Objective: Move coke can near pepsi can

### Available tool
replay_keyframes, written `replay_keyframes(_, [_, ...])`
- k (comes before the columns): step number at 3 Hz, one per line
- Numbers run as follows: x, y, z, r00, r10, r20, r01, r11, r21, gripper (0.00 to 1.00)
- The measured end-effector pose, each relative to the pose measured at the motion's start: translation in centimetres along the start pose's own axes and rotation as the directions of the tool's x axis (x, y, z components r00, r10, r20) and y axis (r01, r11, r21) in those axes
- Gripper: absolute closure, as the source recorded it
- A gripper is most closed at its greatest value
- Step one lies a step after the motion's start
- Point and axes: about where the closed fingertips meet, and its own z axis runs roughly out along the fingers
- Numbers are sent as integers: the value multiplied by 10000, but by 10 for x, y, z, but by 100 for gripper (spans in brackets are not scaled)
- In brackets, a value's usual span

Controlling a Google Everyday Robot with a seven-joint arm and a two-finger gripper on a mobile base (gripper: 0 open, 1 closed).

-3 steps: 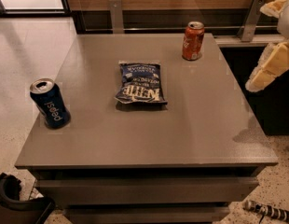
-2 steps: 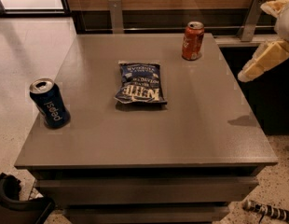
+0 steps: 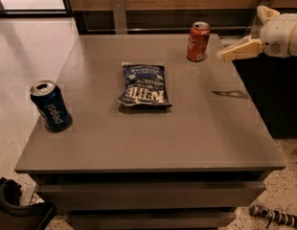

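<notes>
Camera view: tool spread wide and empty, just right of the coke can, no contact.

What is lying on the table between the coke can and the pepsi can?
In the camera view, a blue chip bag lies flat between the coke can and the pepsi can. The gripper hovers just right of the coke can.

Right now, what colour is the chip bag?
Dark blue bag, camera view; gripper right of coke can.

Dim; right-edge end effector (shadow beneath)
</notes>
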Motion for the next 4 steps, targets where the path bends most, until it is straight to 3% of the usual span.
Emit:
replay_keyframes(1, [-5, -23, 17, 9936, 798, 798, -838, 9953, 479, 0])
replay_keyframes(2, [-4, -23, 22, 9930, 846, 825, -882, 9953, 409, 0])
replay_keyframes(4, [14, -33, 91, 9819, 1391, 1284, -1313, 9891, -669, 0])
